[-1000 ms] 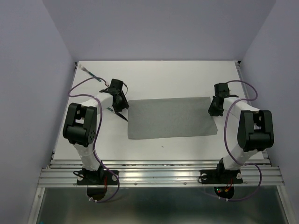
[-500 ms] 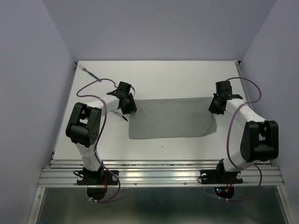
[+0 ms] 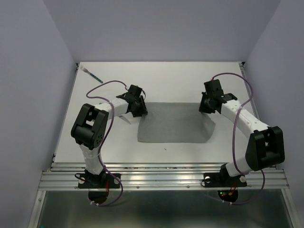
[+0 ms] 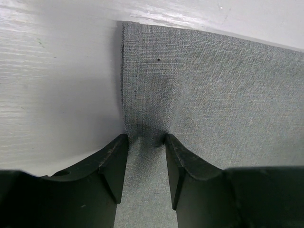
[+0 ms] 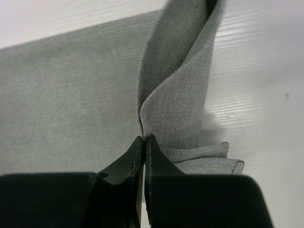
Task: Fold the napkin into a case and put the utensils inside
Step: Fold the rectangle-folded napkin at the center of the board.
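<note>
The plain grey napkin (image 3: 173, 124) lies flat mid-table. My right gripper (image 3: 205, 107) is shut on its far right edge. In the right wrist view (image 5: 144, 137) that edge stands up as a lifted fold (image 5: 183, 90) above the flat cloth (image 5: 66, 85). My left gripper (image 3: 139, 110) is at the napkin's far left corner. Its jaws (image 4: 146, 137) stand apart astride the left edge (image 4: 124, 85), and the cloth puckers between the tips. One teal-handled utensil (image 3: 92, 75) lies at the far left. A pale sliver (image 3: 126, 119) shows under my left forearm; I cannot tell what it is.
Lilac walls close in the white table (image 3: 161, 78) on the left, right and back. A metal rail (image 3: 161, 178) runs along the near edge by the arm bases. Purple cables (image 3: 111, 84) loop above both arms.
Both grippers have moved inward. The right one has lifted the napkin's right edge and carried it left. The left edge has shifted right, so the napkin looks narrower.
</note>
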Motion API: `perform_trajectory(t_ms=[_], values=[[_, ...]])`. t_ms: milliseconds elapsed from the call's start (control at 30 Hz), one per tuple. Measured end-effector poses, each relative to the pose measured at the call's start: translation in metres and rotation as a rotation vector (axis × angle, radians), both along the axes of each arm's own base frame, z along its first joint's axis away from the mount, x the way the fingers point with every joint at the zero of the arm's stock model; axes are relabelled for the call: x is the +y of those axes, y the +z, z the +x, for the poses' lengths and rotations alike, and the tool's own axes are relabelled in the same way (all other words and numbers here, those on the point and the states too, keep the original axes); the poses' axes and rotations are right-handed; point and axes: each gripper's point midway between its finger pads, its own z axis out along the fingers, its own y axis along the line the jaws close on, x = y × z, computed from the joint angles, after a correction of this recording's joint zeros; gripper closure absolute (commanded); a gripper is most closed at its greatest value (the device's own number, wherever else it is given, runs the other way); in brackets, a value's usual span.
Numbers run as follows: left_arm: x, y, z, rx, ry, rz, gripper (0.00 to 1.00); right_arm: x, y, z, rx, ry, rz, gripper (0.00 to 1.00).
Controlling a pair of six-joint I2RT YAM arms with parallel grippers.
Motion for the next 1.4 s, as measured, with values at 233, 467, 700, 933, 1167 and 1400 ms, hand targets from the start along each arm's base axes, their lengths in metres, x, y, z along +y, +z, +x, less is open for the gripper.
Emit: perform_trajectory(t_ms=[233,467,700,933,1167,1400], values=[[-0.011,0.000,-0.003,0.003,-0.008,-0.027,0.51,0.070,0.007,-0.007,-0.009,0.145,0.037,0.99],[-0.013,0.000,-0.003,0.007,-0.001,-0.035,0.51,0.151,0.000,-0.017,0.016,0.285,0.066,0.99],[-0.013,0.000,-0.004,0.005,0.005,-0.043,0.51,0.214,-0.006,-0.017,0.020,0.366,0.103,0.99],[-0.013,0.000,-0.004,-0.005,0.008,-0.052,0.51,0.247,-0.006,-0.014,0.007,0.393,0.147,0.99],[-0.014,0.000,-0.006,-0.010,0.016,-0.067,0.51,0.249,-0.005,-0.011,-0.003,0.364,0.167,0.99],[-0.026,0.001,-0.012,0.006,0.026,-0.091,0.52,0.246,-0.002,-0.009,-0.016,0.345,0.166,0.99]])
